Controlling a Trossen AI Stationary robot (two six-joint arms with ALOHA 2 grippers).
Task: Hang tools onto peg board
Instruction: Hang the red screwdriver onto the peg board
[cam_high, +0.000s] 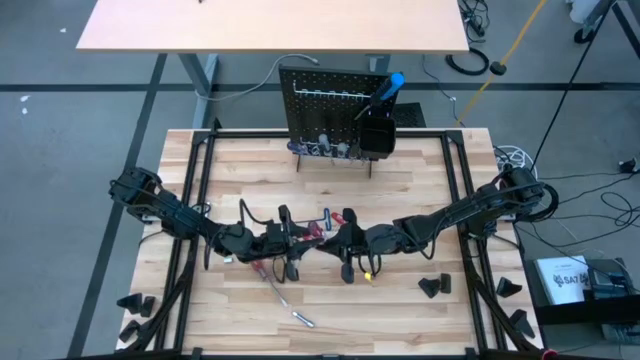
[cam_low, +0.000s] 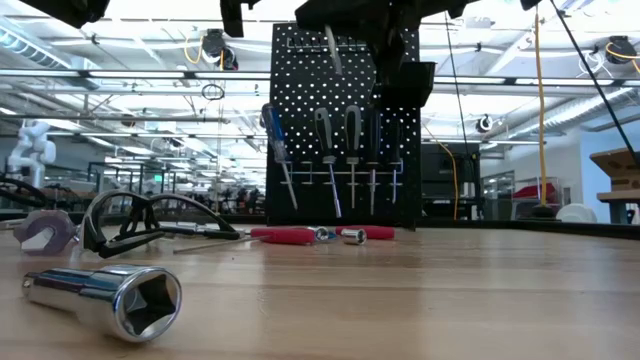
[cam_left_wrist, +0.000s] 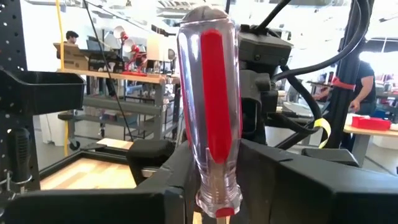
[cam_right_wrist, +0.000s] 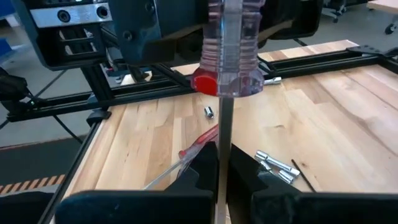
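A screwdriver with a clear, red-striped handle hangs between my two grippers over the middle of the table. My left gripper is shut on its handle. My right gripper is shut on its shaft. The black peg board stands upright on its feet at the table's far edge, with several screwdrivers hanging in a row. A blue-handled screwdriver sticks out of its black bin. Another red-handled screwdriver lies on the table. My left gripper has the handle's lower part, near the narrow collar, pinched between its two fingers. The handle stands up out of the fingers, clear of the table. My right gripper pinches the bare metal shaft between its two fingertips, a little below the handle. The fingers lie across the shaft, and the shaft is clear of the table.
Red-handled tools and small sockets lie on the table under the arms. A large silver socket lies near the front edge. Metal pieces lie at front centre. Black wedge blocks sit at the front right and front left.
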